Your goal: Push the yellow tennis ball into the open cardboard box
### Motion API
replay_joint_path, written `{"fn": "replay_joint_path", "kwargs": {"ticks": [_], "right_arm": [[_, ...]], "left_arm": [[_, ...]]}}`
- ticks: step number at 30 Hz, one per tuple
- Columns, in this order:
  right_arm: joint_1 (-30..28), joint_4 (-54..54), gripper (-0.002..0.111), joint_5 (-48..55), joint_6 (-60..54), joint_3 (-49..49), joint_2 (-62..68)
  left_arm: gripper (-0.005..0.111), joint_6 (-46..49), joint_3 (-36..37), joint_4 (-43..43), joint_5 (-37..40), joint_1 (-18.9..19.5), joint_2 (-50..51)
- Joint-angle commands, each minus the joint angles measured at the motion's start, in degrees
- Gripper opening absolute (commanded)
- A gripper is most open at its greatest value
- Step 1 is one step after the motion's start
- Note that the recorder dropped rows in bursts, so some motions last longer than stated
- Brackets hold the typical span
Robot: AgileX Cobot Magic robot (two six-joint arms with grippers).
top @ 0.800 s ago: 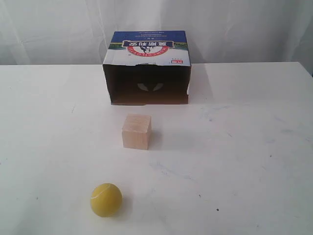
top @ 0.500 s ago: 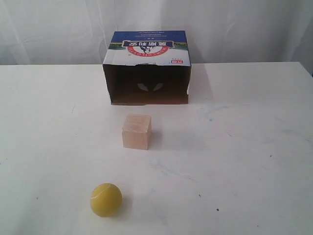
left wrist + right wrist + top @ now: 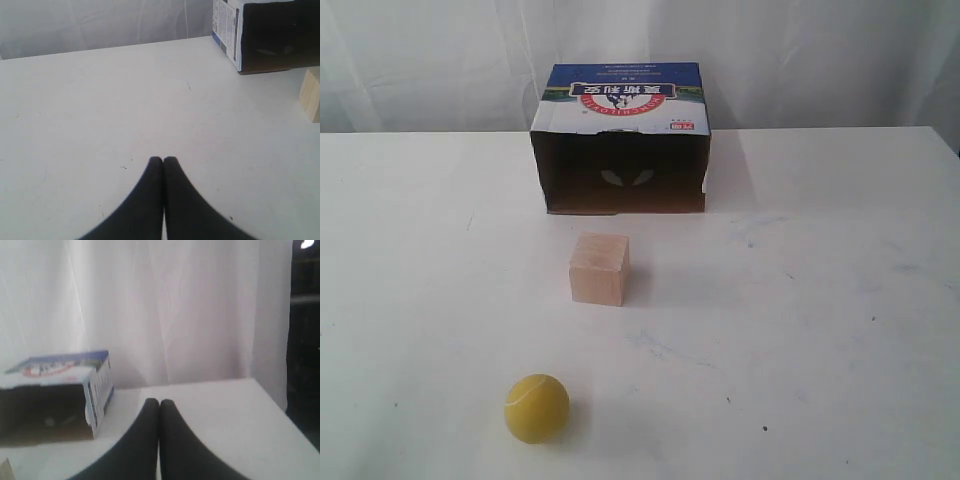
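Note:
The yellow tennis ball (image 3: pixel 536 408) rests on the white table near the front, left of centre. The open cardboard box (image 3: pixel 621 138) lies at the back with its dark opening facing the front; it also shows in the left wrist view (image 3: pixel 267 35) and the right wrist view (image 3: pixel 52 395). Neither arm appears in the exterior view. My left gripper (image 3: pixel 163 160) is shut with nothing in it, over bare table. My right gripper (image 3: pixel 159 402) is shut and empty too, off to the box's side. The ball is out of both wrist views.
A pale wooden cube (image 3: pixel 600 268) stands between the ball and the box opening; its edge shows in the left wrist view (image 3: pixel 311 95). White curtains hang behind the white table (image 3: pixel 840 300).

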Motion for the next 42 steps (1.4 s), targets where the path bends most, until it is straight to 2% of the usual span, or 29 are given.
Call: {"fn": "replay_joint_path", "kwargs": {"ticks": [1, 4, 7, 9, 19, 22, 25, 30, 33, 38, 42], "right_arm": [[0.2, 0.3, 0.0, 4.0, 1.6, -7.5, 0.0], [0.2, 4.5, 0.0, 14.3, 1.7, -14.5, 3.8], [0.2, 14.0, 0.0, 28.0, -1.1, -23.0, 9.4], [0.2, 19.4, 0.0, 33.6, -3.9, -27.4, 14.0], [1.4, 38.2, 0.0, 47.8, -25.1, -40.9, 38.8], [6.0, 38.2, 0.0, 48.2, -28.3, -42.5, 43.7], [13.3, 34.9, 0.0, 45.7, -28.3, -43.4, 47.4], [29.7, 26.0, 0.0, 35.4, -25.3, -43.4, 53.1], [37.6, 20.4, 0.0, 32.0, -21.8, -44.2, 58.5], [47.3, 12.5, 0.0, 35.1, -19.7, -51.9, 72.3], [51.8, 7.7, 0.0, 38.1, -17.7, -60.3, 82.3]], "left_arm": [[0.0, 0.0, 0.2, -0.3, 0.1, -0.5, -0.3], [0.0, 0.0, 0.2, -0.3, 0.1, -0.5, -0.3], [0.0, 0.0, 0.2, -0.3, 0.1, -0.5, -0.3], [0.0, 0.0, 0.2, -0.3, 0.1, -0.5, -0.3], [0.0, 0.0, 0.2, -0.3, 0.1, -0.5, -0.3], [0.0, 0.0, 0.2, -0.3, 0.1, -0.5, -0.3], [0.0, 0.0, 0.2, -0.3, 0.0, -0.5, -0.3], [0.0, 0.0, 0.2, -0.3, 0.0, -0.5, -0.3], [0.0, 0.0, 0.2, -0.3, 0.0, -0.5, -0.3], [0.0, 0.0, 0.2, -0.3, 0.0, -0.5, -0.3], [0.0, 0.0, 0.2, -0.3, 0.0, -0.5, -0.3]]}}
